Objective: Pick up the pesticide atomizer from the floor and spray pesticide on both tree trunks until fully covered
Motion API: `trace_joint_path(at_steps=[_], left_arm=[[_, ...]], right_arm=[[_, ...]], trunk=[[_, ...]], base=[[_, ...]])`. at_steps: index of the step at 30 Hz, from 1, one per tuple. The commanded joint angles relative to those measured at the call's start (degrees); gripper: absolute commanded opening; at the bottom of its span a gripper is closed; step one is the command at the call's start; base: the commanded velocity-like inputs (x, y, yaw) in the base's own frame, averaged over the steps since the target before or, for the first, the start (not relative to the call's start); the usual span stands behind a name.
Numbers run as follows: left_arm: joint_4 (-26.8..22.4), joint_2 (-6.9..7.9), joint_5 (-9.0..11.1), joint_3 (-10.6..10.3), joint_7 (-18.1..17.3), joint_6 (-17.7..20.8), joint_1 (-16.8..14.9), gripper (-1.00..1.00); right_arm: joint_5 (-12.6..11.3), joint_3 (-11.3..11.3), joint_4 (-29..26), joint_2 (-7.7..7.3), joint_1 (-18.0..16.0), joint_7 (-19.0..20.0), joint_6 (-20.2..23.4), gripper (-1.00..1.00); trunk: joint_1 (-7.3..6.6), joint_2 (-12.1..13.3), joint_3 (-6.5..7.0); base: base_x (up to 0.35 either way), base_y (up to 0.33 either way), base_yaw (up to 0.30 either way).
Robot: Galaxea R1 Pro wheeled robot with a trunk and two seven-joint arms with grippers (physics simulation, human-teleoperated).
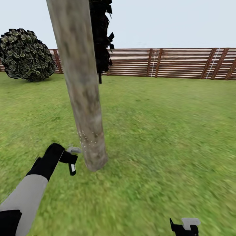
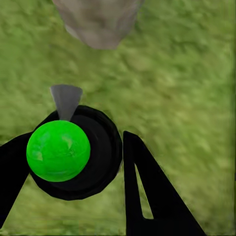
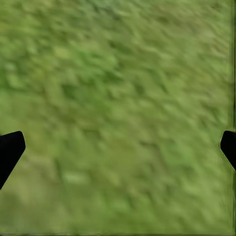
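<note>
A thick grey-brown tree trunk (image 1: 83, 91) leans up from the grass (image 1: 157, 137) just ahead of me. Fine whitish pesticide specks (image 1: 87, 140) dot the bark near its base. My left gripper (image 1: 71, 161) is shut on the pesticide atomizer (image 2: 59, 150), a bright green top in a black collar as seen in the left wrist view. Its pale grey nozzle (image 2: 65, 100) points at the trunk base (image 2: 98, 22), and the black fingers (image 2: 147, 196) flank it. The atomizer's grey head (image 1: 74, 150) sits a short way left of the trunk. My right gripper (image 1: 185, 227) hangs open low over bare grass (image 3: 118, 113).
A dark thin-trunked conifer (image 1: 101, 36) stands behind the trunk. A round scaly shrub (image 1: 26, 54) sits at the far left. The brown slatted fence (image 1: 170, 62) closes off the back of the lawn. Open grass spreads to the right.
</note>
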Motion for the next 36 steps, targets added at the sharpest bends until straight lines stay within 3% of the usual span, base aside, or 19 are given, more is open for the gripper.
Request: trace_joint_path(at_steps=[1, 4, 12, 16, 18, 21, 24, 27, 29, 30, 33, 36], left_arm=[[-0.1, 0.02, -0.6, 0.2, -0.5, 0.1, 0.8, -1.0], [0.0, 0.54, -0.7, 0.3, -0.3, -0.2, 3.2, -1.0], [1.7, 0.56, -0.8, 0.6, 0.1, -1.6, 4.4, -1.0], [2.1, 0.09, -0.7, 0.6, 3.2, -1.6, 4.4, -1.0], [2.2, -0.36, 0.8, 0.6, 6.2, -1.6, 4.4, -1.0], [2.2, -0.77, 3.1, 0.6, 7.3, -1.7, 4.4, -1.0], [3.5, -0.79, 4.2, 0.6, 11.6, -6.8, 4.7, -1.0], [12.6, -1.08, 5.0, 0.7, 13.5, -14.9, 5.3, -1.0], [15.3, -1.26, 6.7, 0.8, 13.9, -18.3, 5.3, -1.0], [16.1, -1.28, 8.6, 1.2, 14.3, -19.3, 5.4, -1.0], [17.0, -1.34, 12.8, 3.0, 18.1, -20.3, 5.4, -1.0], [16.8, -1.37, 13.4, 3.3, 21.0, -19.9, 5.4, -1.0]], right_arm=[[0.4, -0.5, 0.1, 0.03, -0.1, 0.2, -0.2, 1.0], [0.4, -0.5, 0.1, 0.06, -0.1, 0.2, -0.2, 1.0], [0.4, -0.4, 0.1, 0.07, -0.1, 0.2, -0.2, 1.0], [0.4, -0.4, 0.1, 0.07, 0.0, 0.2, -0.2, 1.0], [0.4, -0.4, 0.1, 0.07, 0.0, 0.2, -0.2, 1.0], [0.4, -0.4, 0.1, 0.07, 0.0, 0.2, -0.2, 1.0], [0.4, -0.4, 0.1, 0.07, -0.1, 0.2, -0.2, 1.0], [0.4, -0.4, 0.5, 0.07, 0.0, 0.2, -0.2, 1.0], [0.4, -0.4, 1.1, 0.07, 0.0, 0.2, -0.2, 1.0], [0.4, -0.4, 1.4, 0.07, 0.0, 0.2, -0.2, 1.0], [0.4, -0.4, 1.6, 0.06, 0.0, 0.2, -0.2, 1.0], [0.5, -0.4, 1.7, 0.06, 0.0, 0.2, -0.2, 1.0]], trunk=[[-0.03, 0.0, -0.04], [-0.03, 0.0, -0.04], [-0.03, 0.0, -0.04], [-0.03, 0.0, -0.04], [-0.03, 0.0, -0.04], [-0.03, 0.0, -0.04], [-0.03, 0.0, -0.04], [-0.03, 0.0, -0.04], [-0.03, 0.0, -0.04], [-0.03, 0.0, -0.04], [-0.03, 0.0, -0.04], [-0.03, 0.0, -0.04]], base=[[-0.174, -0.236, 0.0], [-0.245, -0.205, 0.0], [-0.195, -0.217, 0.039], [0.094, -0.266, 0.254], [0.158, -0.256, 0.273], [0.165, -0.254, 0.206], [0.176, -0.247, 0.036], [0.188, -0.238, 0.006], [0.206, -0.227, 0.001], [0.221, -0.217, 0.0], [0.212, -0.219, 0.0], [0.137, -0.252, 0.0]])
